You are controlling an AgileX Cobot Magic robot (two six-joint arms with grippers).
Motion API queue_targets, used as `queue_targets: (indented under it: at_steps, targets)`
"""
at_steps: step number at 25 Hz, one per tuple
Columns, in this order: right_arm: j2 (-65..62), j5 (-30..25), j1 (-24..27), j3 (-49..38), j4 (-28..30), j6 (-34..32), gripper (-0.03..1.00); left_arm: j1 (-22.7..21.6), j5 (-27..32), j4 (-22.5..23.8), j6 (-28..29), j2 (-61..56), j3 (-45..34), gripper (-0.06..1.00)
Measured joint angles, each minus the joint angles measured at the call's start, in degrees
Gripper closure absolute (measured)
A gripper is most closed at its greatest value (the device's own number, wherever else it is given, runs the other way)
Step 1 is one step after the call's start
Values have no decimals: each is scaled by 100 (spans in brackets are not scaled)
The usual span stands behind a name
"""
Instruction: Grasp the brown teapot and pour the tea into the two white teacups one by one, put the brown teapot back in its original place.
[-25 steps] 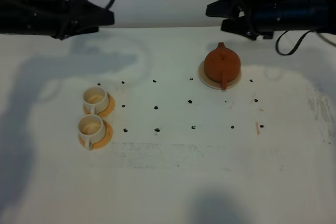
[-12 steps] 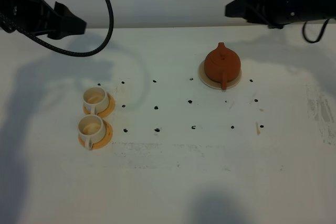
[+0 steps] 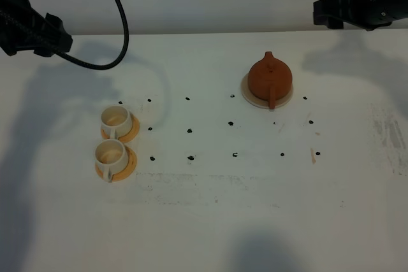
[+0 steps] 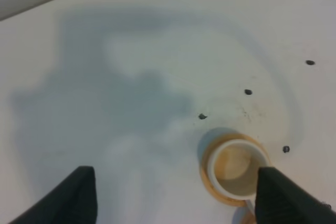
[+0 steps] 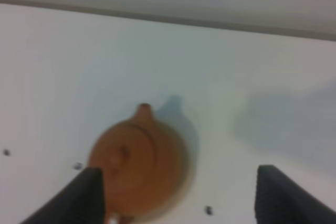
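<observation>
Both arms have pulled back toward the outer far corners over the last second. The right gripper (image 5: pixel 181 198) was just behind the brown teapot (image 3: pixel 269 78) and is still behind it, now a little to the right. Its jaws are spread wide and empty; the left gripper (image 4: pixel 178 198) is the same, well apart from the far teacup (image 3: pixel 115 118) and near teacup (image 3: pixel 109 153). The teapot sits on its beige coaster (image 3: pixel 254 101), handle toward the near edge. I can't tell if the cups hold tea. Nothing is gripped, so any pour needs a fresh approach.

brown teapot (image 3: pixel 269 78) on coaster (image 3: pixel 249 99), white teacups (image 3: pixel 115 118) upright
</observation>
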State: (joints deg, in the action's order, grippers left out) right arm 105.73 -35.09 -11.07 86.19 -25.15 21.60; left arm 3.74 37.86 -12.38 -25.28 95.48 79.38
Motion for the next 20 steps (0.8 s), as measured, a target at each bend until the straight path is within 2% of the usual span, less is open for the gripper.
queue_targets:
  at_steps: [3, 9, 20]
  targets:
    - [-2, 0, 0, 0, 413, -323, 38, 0, -5, 91, 211, -93, 0, 35]
    - [-352, -102, 0, 0, 712, -393, 41, 0, 120, 144, 471, -654, 0, 35]
    - [-983, -362, 0, 0, 857, -369, 42, 0, 1255, 144, 1020, -2052, 0, 35]
